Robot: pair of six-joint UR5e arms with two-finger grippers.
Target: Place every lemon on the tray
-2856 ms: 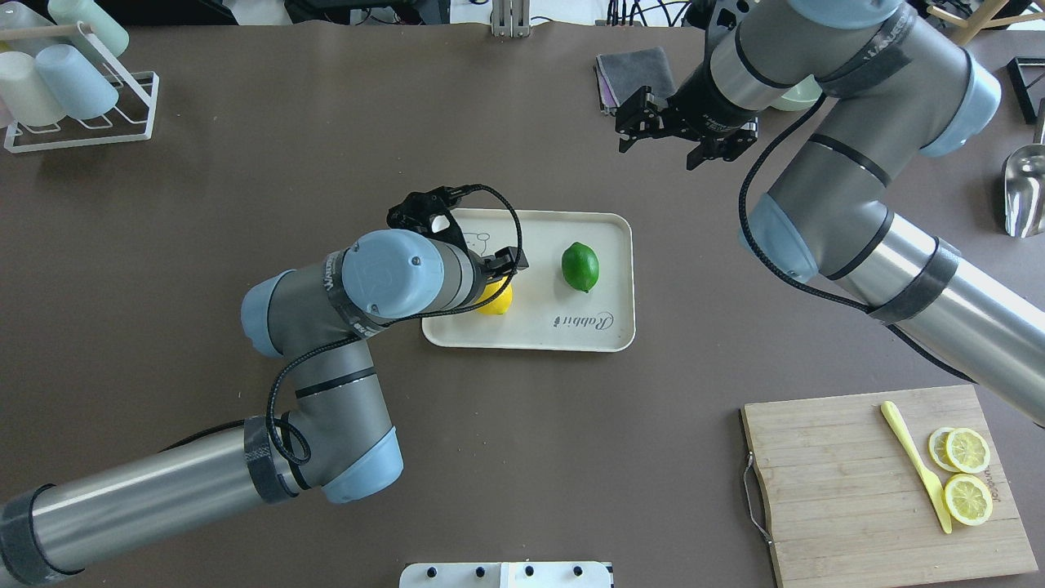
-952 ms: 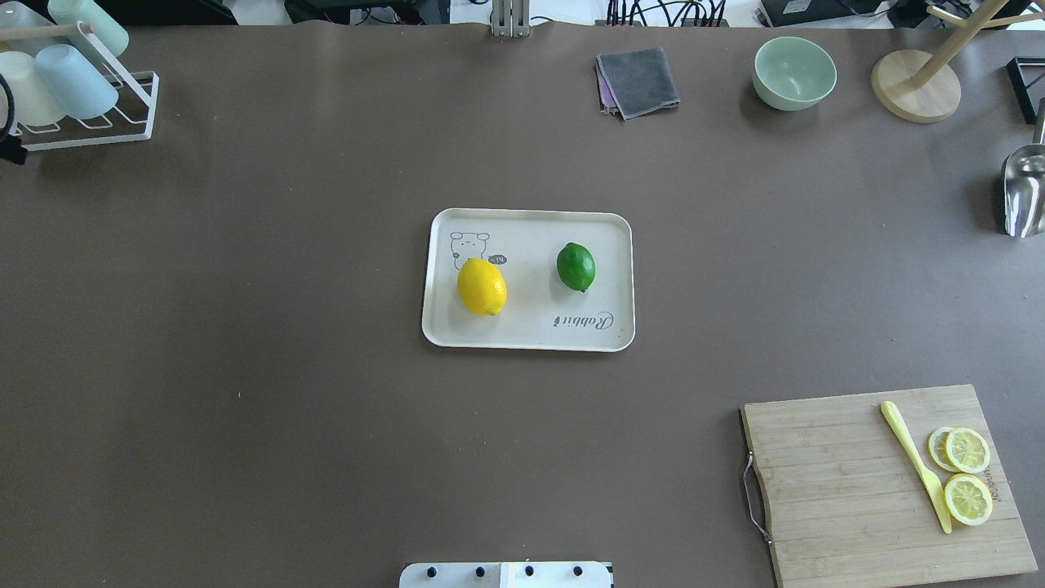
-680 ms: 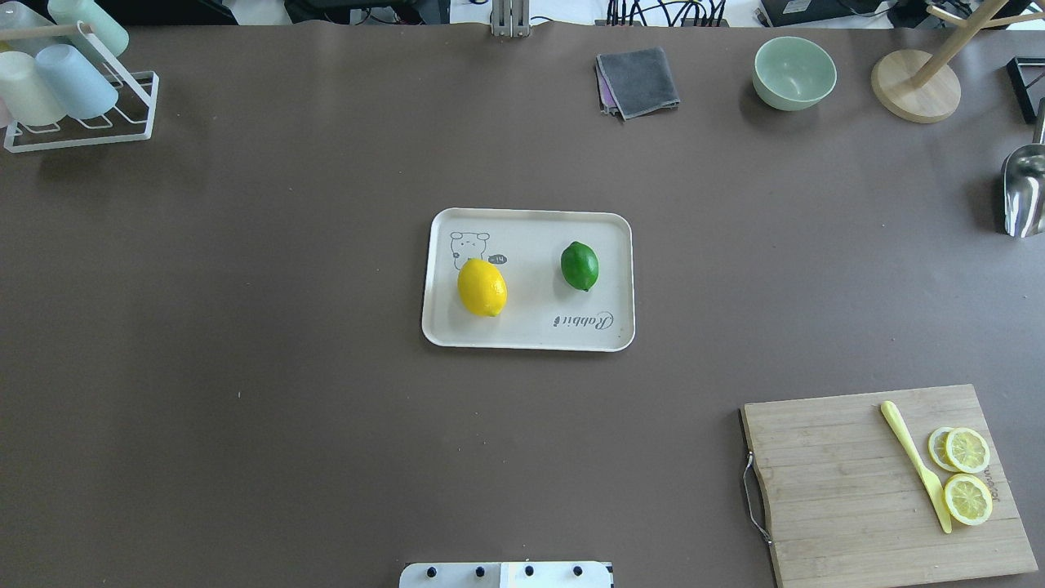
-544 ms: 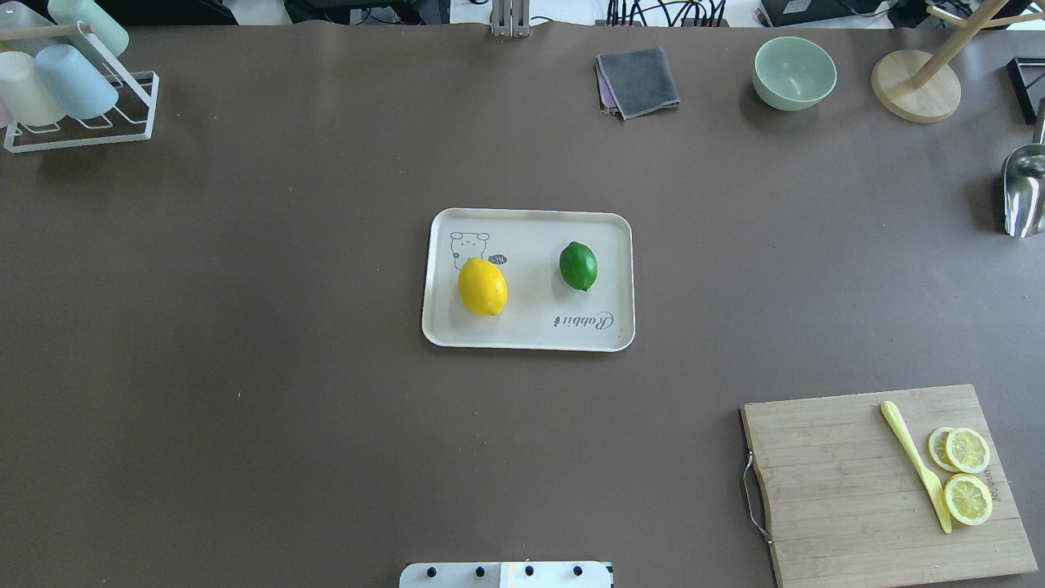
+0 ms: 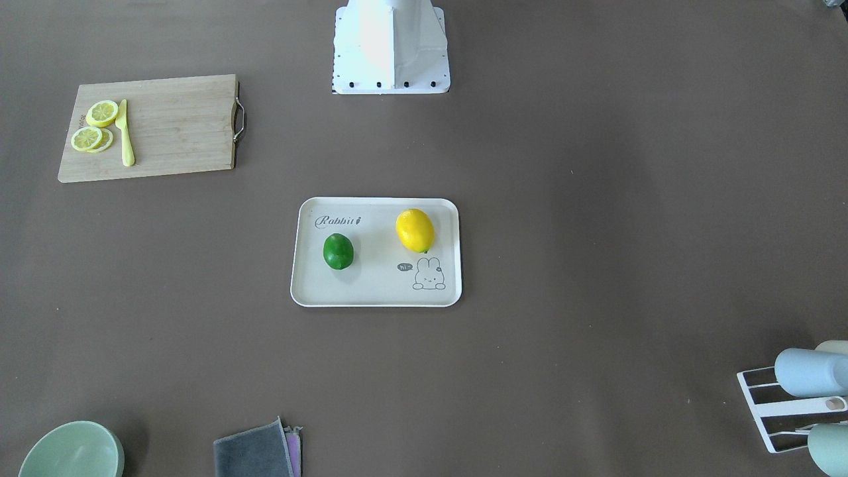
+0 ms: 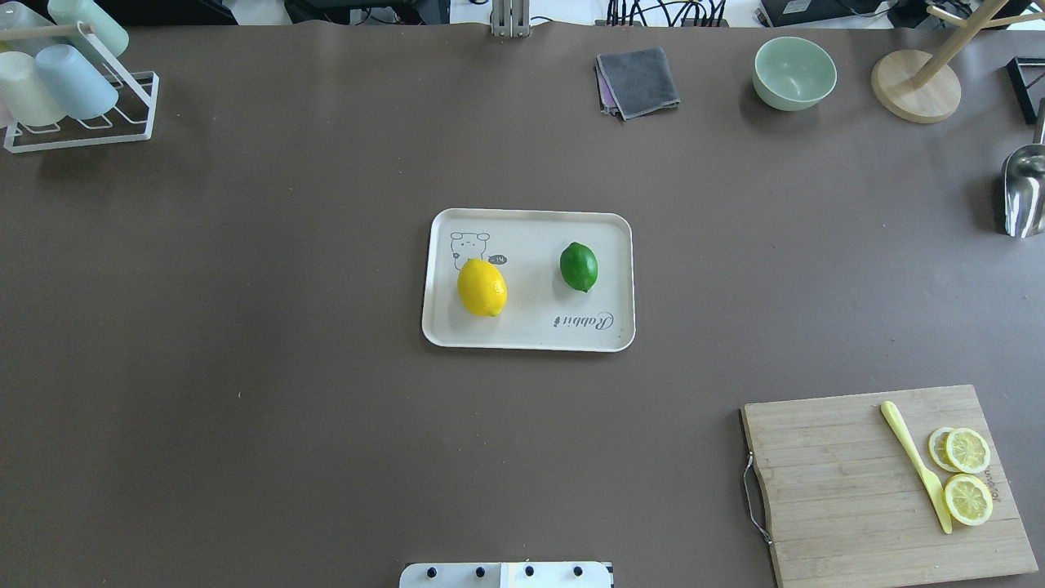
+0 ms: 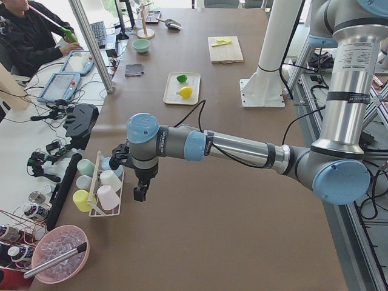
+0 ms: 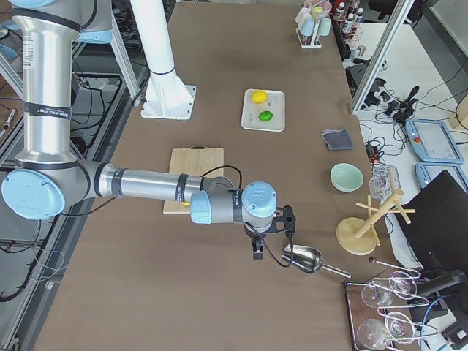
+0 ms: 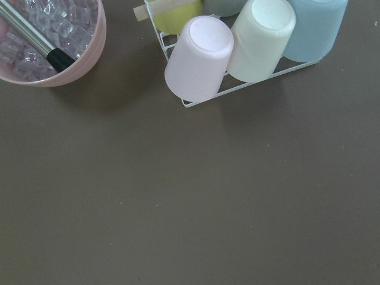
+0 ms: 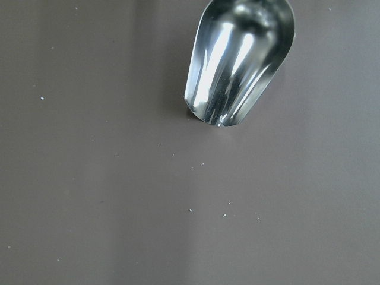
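Observation:
The yellow lemon (image 6: 482,287) and the green lemon (image 6: 579,267) both lie on the beige "Rabbit" tray (image 6: 531,333) at the table's middle, apart from each other. The front-facing view shows them too: the yellow lemon (image 5: 415,230), the green lemon (image 5: 338,251) and the tray (image 5: 371,288). My left gripper (image 7: 140,193) shows only in the exterior left view, beside the cup rack at the table's left end. My right gripper (image 8: 257,250) shows only in the exterior right view, over the metal scoop. Both are open.
A wooden cutting board (image 6: 849,482) with lemon slices (image 6: 967,474) and a yellow knife lies front right. A green bowl (image 6: 794,72), a grey cloth (image 6: 638,80), a wooden stand (image 6: 914,86) and a metal scoop (image 6: 1024,192) stand far right. A cup rack (image 6: 73,90) stands far left, with a pink bowl of ice (image 9: 50,41) next to it.
Both arms have left the overhead view. The left gripper has let go of the yellow lemon, which now lies free on the tray. The green lemon has rocked slightly.

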